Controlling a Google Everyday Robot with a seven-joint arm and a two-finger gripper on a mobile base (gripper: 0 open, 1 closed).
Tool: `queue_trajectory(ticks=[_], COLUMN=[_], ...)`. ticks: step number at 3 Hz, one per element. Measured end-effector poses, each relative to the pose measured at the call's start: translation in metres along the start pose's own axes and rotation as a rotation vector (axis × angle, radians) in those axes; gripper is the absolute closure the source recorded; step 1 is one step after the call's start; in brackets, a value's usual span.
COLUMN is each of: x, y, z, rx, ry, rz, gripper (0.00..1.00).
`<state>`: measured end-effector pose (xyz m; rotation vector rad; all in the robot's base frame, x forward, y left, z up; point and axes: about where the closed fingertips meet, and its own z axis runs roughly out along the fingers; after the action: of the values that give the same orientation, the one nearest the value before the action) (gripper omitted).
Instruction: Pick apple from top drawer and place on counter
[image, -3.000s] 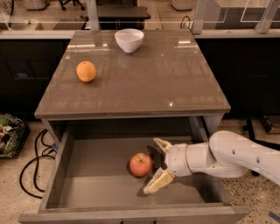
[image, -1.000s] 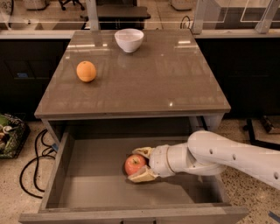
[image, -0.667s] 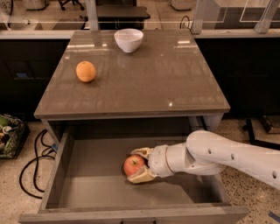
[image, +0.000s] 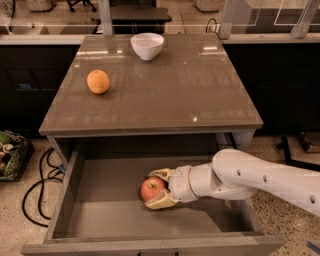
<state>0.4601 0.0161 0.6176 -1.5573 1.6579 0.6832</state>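
Note:
The small red apple (image: 151, 188) lies on the floor of the open top drawer (image: 100, 200), near its middle. My gripper (image: 157, 189) reaches in from the right on a white arm. Its two tan fingers (image: 159, 201) are closed around the apple, one behind it and one in front. The apple sits low, at or just above the drawer floor. The glossy grey-brown counter (image: 180, 85) lies above and behind the drawer.
An orange (image: 98, 81) sits on the counter's left side and a white bowl (image: 147, 45) at its back. Black cables (image: 37, 185) and a bag (image: 10, 155) lie on the floor at the left. The arm crosses over the drawer's right side wall.
Three seconds ago the gripper stood open to the right of the apple. It has since moved left and shut on the apple. Over the last second little has moved.

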Motion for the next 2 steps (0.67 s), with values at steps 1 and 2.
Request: queue_trajectory(ticks=[1, 2], x=[-0.017, -0.035], y=[0.001, 0.005], z=[-0.016, -0.039], rx=[0.012, 0.043], ry=[-0.008, -0.035], rz=[-0.026, -0.059], gripper=[1.0, 1.0])
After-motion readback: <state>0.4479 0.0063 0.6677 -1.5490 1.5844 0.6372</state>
